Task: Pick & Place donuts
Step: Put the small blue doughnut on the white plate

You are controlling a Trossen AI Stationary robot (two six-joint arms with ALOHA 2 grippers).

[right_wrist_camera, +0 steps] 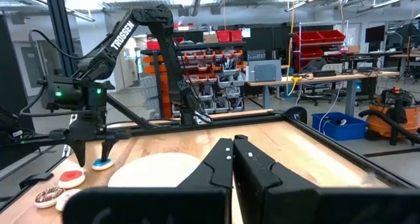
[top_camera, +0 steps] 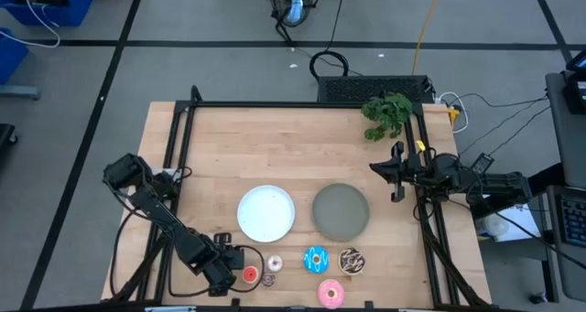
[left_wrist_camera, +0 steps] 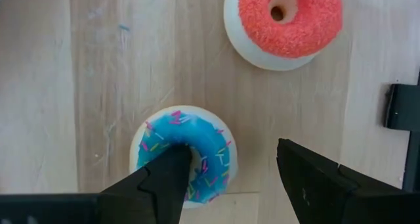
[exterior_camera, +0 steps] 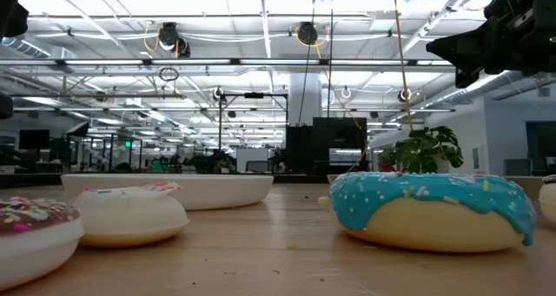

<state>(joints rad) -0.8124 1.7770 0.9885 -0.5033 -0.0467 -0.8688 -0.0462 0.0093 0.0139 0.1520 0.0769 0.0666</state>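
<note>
— Where's the left gripper [left_wrist_camera: 231,163]?

— Low over the near left corner of the table [top_camera: 229,138], right on the tiny blue donut [left_wrist_camera: 187,152]. Its jaws stand wide. One finger [left_wrist_camera: 172,168] sits over the donut's hole, the other is out over bare wood, so one side of the ring lies between them. Nothing is clamped.

— And the other small ones?

— The red donut [left_wrist_camera: 283,19] lies just beside the blue one, apart from it. To its right are the whitish-pink donut [top_camera: 274,263] and the brown donut [top_camera: 269,279], close together.

— The larger three?

— Further right along the near edge: the blue-iced donut [top_camera: 316,259], the chocolate sprinkled donut [top_camera: 352,261] just right of it, and the pink-iced donut [top_camera: 330,293] nearest the edge, between those two.

— Anything on the plates?

— No. The white plate [top_camera: 266,211] and the grey plate [top_camera: 341,210] sit side by side, just beyond the row of donuts.

— The right gripper [right_wrist_camera: 233,142]?

— Pressed closed on nothing, hanging above the table's right edge, well away from the donuts. A green plant [top_camera: 387,113] stands at the far right corner
</note>
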